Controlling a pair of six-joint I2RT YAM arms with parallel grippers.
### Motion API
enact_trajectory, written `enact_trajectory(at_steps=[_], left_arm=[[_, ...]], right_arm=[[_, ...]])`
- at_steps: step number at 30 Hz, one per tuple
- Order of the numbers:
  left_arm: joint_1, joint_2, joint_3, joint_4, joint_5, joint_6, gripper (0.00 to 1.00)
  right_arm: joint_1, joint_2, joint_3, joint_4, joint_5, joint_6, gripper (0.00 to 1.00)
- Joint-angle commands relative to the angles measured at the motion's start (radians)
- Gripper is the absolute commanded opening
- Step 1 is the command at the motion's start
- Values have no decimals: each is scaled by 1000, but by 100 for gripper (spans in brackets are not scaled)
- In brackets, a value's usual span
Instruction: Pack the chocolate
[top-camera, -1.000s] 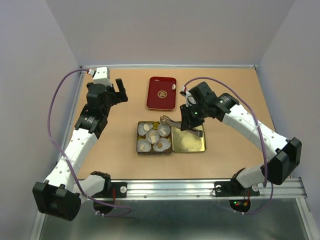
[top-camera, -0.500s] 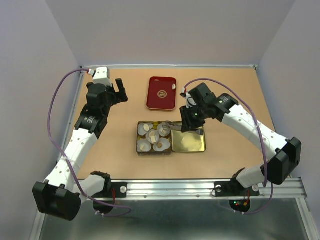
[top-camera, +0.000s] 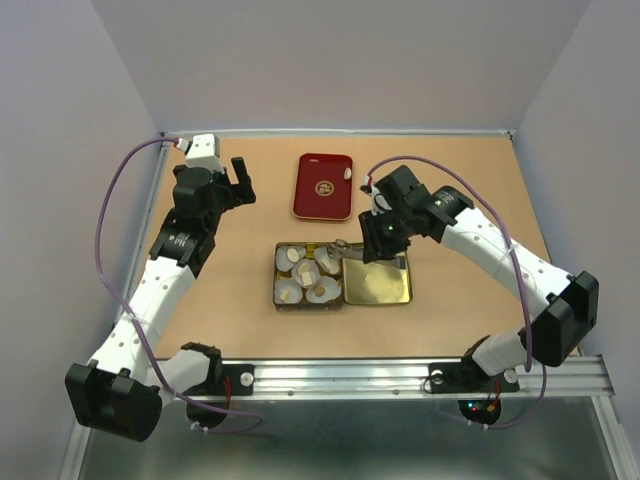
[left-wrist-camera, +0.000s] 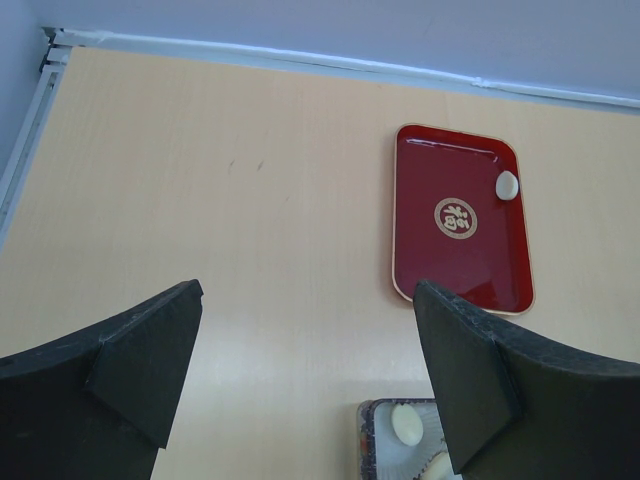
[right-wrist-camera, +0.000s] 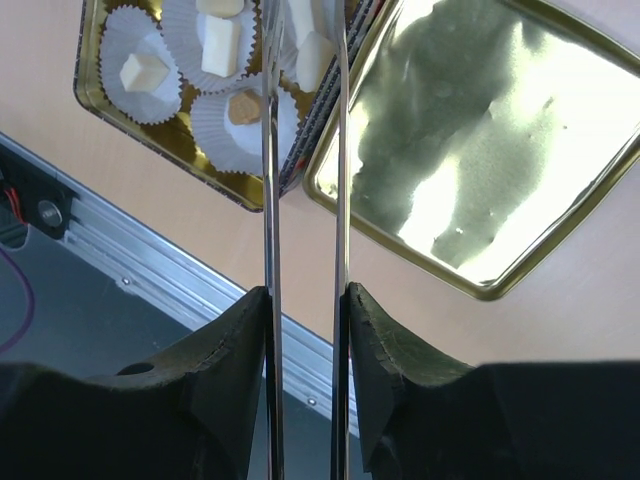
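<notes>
- Over the far-right corner of the open tin (top-camera: 274, 275), the right gripper (right-wrist-camera: 305, 295) held the long metal tweezers (right-wrist-camera: 268, 200), one of its fingers (right-wrist-camera: 235, 340) pressed against each blade.
- Compared with a second before, the tweezer tips had shifted a little right and nearer, from over the tin's far-right cup toward the seam by the gold lid (top-camera: 378, 285). The squeeze on the blades had also eased, so they stood a little further apart.
- I judged that easing to be a release, a piece being let down into its cup. The tips themselves ran out of the wrist view and were too small from above, so I could not tell whether anything was still between them.
- Most of the chocolate (right-wrist-camera: 220, 45) sat in the tin, with cream blocks and one light brown piece (right-wrist-camera: 245, 107) in fluted cups, some two to a cup.
- One white piece (left-wrist-camera: 507, 185) remained on the red tray (left-wrist-camera: 440, 270), near its far-right corner and well apart from the tin.
- Well to the left, the left gripper (left-wrist-camera: 308, 295) hovered above the bare tabletop (left-wrist-camera: 250, 200) with its fingers spread wide, holding nothing.
- By my reading, packing was nearly finished. The tray piece looked like the next to fetch, and closing the lid would follow.
</notes>
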Motion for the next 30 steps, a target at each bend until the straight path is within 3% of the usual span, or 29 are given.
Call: enact_trajectory(at_steps=[1, 12, 23, 30], left_arm=[[-4, -17, 54, 24, -11, 16, 99], [-6, -23, 54, 25, 0, 14, 99], [-4, -43, 53, 25, 2, 13, 99], [-6, -43, 53, 25, 5, 14, 99]], right_arm=[[7, 8, 73, 42, 48, 5, 41], [1, 112, 257, 150, 284, -4, 41], [-61, 438, 519, 207, 496, 8, 42], [-88, 548, 575, 207, 530, 40, 42]])
